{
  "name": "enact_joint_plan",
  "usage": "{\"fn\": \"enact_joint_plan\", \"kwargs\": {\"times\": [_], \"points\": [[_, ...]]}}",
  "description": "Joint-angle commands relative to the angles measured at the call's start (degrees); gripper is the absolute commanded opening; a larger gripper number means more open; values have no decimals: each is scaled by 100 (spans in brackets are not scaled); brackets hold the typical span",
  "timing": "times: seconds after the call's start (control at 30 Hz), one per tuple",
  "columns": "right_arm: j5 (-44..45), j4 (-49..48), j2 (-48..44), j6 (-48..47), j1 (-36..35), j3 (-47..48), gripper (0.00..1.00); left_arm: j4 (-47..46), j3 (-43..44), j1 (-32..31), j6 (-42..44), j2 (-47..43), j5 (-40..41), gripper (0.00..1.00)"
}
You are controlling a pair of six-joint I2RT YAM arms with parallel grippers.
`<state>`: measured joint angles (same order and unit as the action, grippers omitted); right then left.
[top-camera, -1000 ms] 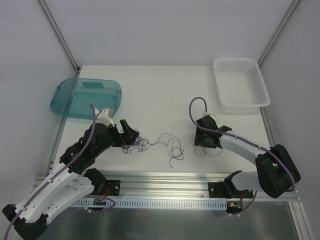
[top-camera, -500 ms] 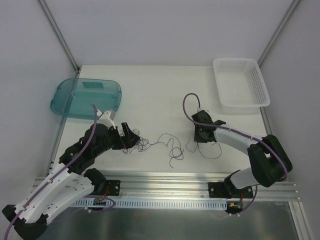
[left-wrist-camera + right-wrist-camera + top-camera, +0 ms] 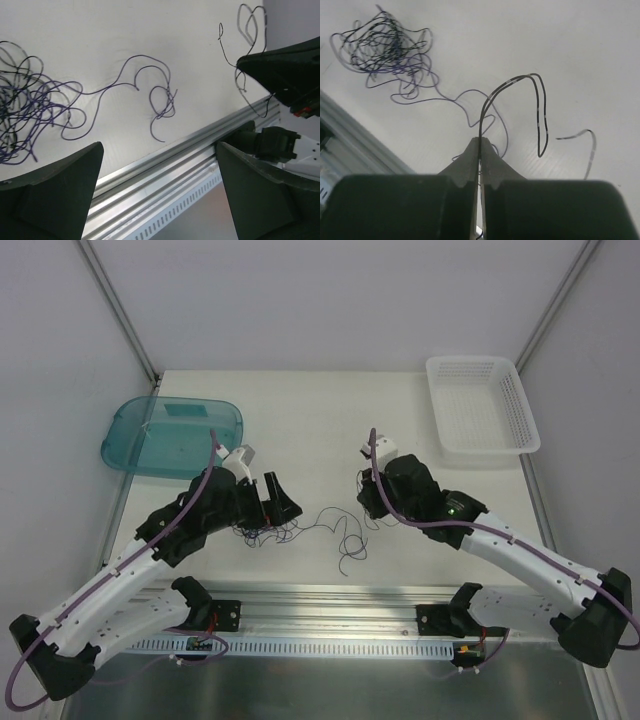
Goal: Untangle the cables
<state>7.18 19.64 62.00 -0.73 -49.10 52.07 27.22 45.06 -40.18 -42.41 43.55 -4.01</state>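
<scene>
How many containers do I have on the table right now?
2: the teal tray at the back left, and the white basket at the back right corner. Nothing suggests another one hidden behind the arms.

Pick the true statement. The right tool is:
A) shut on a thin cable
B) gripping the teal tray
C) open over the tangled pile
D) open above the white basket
A: in the right wrist view the right tool has its fingers pressed together, with a thin dark cable rising from between them.
</scene>
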Motion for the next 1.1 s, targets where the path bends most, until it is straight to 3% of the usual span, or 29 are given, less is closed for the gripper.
{"fn": "enact_joint_plan", "kwargs": {"times": [0.0, 0.27, 0.63, 0.77, 0.8, 0.87, 0.9, 1.0, 1.07], "points": [[-542, -337, -179, -498, -301, 154, 1, -664, 354, -209, -539, 110, -56, 97], [-973, -1207, -372, -410, -767, -110, 1, -1702, 372, -621, -1216, 496, 321, 93], [-762, -1585, -83, -366, -1198, -127, 1, -2081, 574, -1079, -1507, 1270, 937, 85], [-762, -1586, -21, -393, -1251, -101, 1, -2089, 539, -1114, -1542, 1384, 1016, 70], [-762, -1603, -21, -393, -1260, -110, 1, -2098, 522, -1114, -1542, 1428, 1025, 57], [-569, -1630, -21, -384, -1269, -127, 1, -2090, 504, -1123, -1533, 1437, 1043, 43], [-551, -1639, -21, -384, -1269, -153, 1, -2089, 487, -1132, -1524, 1428, 1051, 25], [-507, -1656, -30, -384, -1286, -180, 1, -2098, 504, -1132, -1437, 1437, 1078, 1], [-498, -1700, -39, -384, -1277, -189, 1, -2089, 521, -1132, -1375, 1437, 1078, 0]]}}
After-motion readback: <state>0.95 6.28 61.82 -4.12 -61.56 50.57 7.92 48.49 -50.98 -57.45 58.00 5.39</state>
